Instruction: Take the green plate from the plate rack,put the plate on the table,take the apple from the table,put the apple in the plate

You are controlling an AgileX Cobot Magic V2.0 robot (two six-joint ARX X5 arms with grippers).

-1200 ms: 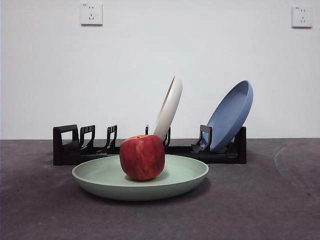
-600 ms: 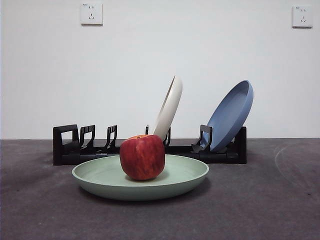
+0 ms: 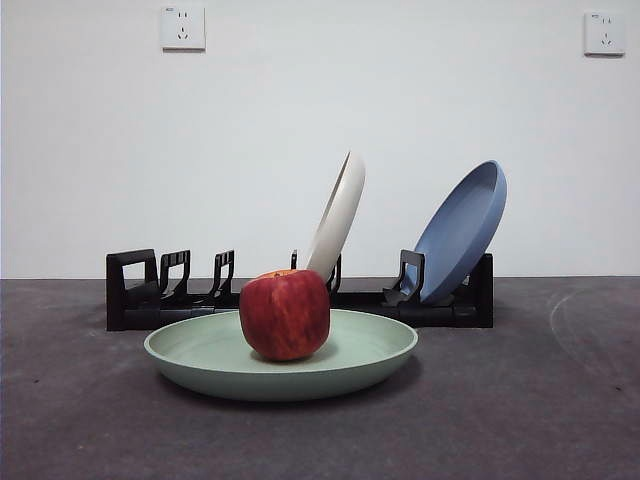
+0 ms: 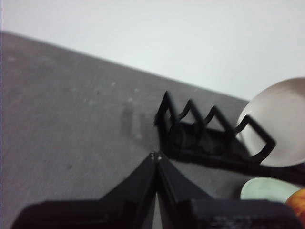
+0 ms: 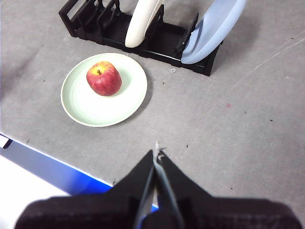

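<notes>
The green plate (image 3: 365, 352) lies flat on the dark grey table (image 3: 520, 400), in front of the black plate rack (image 3: 160, 290). On the plate rests the red apple (image 3: 285, 314), at about the plate's middle. From the right wrist view, plate (image 5: 124, 98) and apple (image 5: 104, 78) are well away from my right gripper (image 5: 156, 151), which is shut and empty high above the table. My left gripper (image 4: 156, 156) is shut on nothing, off to the rack's (image 4: 209, 138) looped end. A sliver of the plate (image 4: 262, 188) and apple (image 4: 298, 202) shows there.
A cream-white plate (image 3: 338, 215) and a blue plate (image 3: 462, 230) lean in the rack's slots. The table's front edge, with a blue strip (image 5: 52, 167), runs near the plate in the right wrist view. Wall sockets (image 3: 183, 28) sit high on the white wall.
</notes>
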